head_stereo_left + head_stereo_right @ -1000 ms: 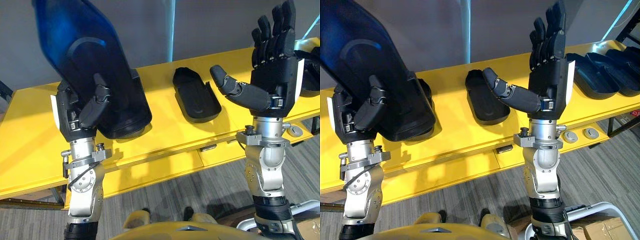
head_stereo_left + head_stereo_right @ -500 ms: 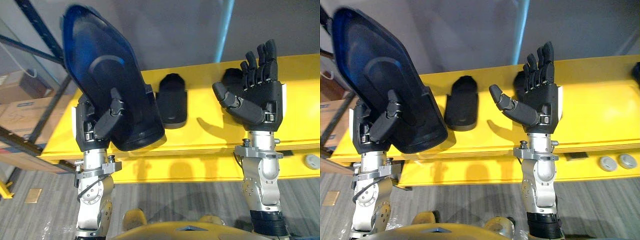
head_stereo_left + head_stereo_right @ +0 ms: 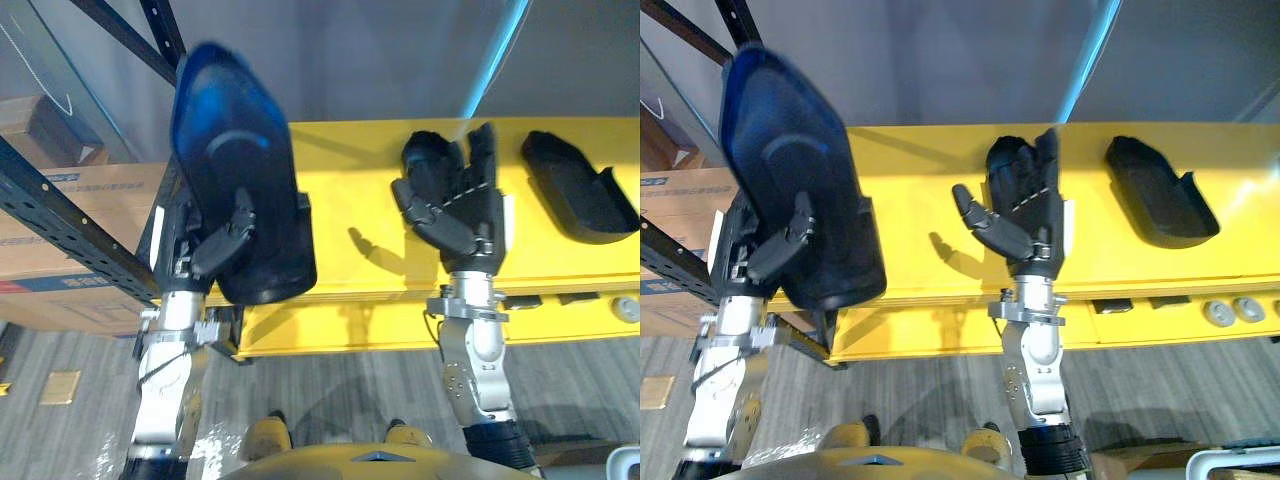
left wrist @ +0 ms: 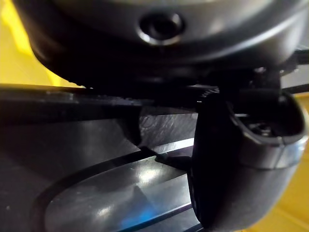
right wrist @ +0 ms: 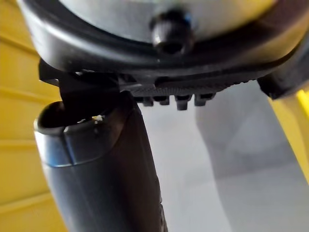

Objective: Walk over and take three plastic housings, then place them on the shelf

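Left hand grips one plastic housing upright, thumb across its hollow, empty face. Right hand is raised, fingers extended, holding nothing. Second housing and third housing lie on the yellow table.

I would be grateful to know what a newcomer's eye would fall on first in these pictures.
First, the large dark plastic housing held upright in the left hand, whose thumb is curled on its inner face, at the left end of the yellow table. Next, the right hand, raised empty with its fingers straight, before the table's middle. A second housing lies on the table farther right.
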Motion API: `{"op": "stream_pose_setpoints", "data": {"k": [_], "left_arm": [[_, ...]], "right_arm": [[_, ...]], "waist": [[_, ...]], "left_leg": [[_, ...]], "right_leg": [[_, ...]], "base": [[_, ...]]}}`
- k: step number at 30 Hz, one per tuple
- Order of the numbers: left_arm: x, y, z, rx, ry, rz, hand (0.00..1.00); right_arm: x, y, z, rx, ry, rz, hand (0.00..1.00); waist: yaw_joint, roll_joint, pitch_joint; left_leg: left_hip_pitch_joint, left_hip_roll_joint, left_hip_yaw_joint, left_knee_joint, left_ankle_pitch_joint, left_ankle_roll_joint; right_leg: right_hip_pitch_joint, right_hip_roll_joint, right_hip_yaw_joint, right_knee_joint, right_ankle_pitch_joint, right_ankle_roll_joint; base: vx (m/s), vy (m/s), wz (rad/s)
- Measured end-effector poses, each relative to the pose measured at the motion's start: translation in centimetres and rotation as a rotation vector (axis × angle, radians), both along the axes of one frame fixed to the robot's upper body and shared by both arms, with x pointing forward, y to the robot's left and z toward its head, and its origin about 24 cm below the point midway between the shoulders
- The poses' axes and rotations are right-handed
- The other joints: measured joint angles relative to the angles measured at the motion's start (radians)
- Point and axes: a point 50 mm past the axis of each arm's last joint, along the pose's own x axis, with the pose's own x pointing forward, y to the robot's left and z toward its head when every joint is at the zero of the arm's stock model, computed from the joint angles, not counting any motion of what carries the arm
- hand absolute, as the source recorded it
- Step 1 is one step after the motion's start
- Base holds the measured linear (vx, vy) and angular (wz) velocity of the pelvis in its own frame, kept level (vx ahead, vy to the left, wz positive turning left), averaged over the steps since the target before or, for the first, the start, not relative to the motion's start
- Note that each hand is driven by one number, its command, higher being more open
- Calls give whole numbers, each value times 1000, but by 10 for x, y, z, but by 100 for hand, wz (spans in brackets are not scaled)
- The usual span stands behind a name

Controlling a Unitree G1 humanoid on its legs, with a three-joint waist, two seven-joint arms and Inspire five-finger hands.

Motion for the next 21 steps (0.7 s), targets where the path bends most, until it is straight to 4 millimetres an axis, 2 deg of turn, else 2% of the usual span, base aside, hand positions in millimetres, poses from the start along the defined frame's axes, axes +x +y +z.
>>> {"op": "stream_pose_setpoints", "data": {"k": [2, 5, 9, 11, 14, 17, 21], "left_arm": [[1, -7, -1, -8, 14, -20, 0], [3, -16, -6, 9, 62, -20, 0], [4, -7, -13, 29, 105, 70, 0], [4, 3, -15, 37, 117, 134, 0], [9, 11, -19, 57, 152, 188, 0], [18, 20, -34, 106, 258, 286, 0], [24, 26, -36, 97, 289, 341, 0]], "right_arm": [[-1, -8, 1, -34, 0, -24, 100], [-5, -21, 13, -83, -40, -73, 100], [-18, -30, 40, -162, -150, -77, 100], [-22, -32, 46, -189, -182, -70, 100], [-23, -34, 45, -188, -180, -70, 100], [-26, -34, 38, -192, -145, -51, 100], [-25, -30, 36, -219, -127, -4, 100]], "waist": [[0, 10, -7], [-5, 12, -7], [-10, 11, -5], [-26, 11, -6], [-28, 10, -5], [-32, 7, -3], [-35, 5, -2]], "left_leg": [[0, -3, 5, -1, 1, -1], [12, 9, 5, -41, 28, -14], [66, 25, 39, -116, 58, -30], [90, 25, 61, -140, 63, -30], [105, 24, 80, -151, 64, -30], [111, 23, 88, -159, 65, -30], [122, 22, 94, -179, 73, -31]], "right_leg": [[1, 3, 4, -14, 12, 4], [-5, 21, 10, -24, 23, -1], [-7, 43, 45, -30, 30, -11], [-6, 44, 63, -30, 32, -11], [-8, 44, 83, -30, 34, -9], [-12, 44, 90, -31, 36, -7], [-12, 45, 95, -31, 37, -6]], "base": [[-30, 49, 1], [-41, -50, -9], [-30, -63, -27], [-3, -15, -25], [-6, 13, -23], [1, 6, -6], [8, 1, -3]]}}
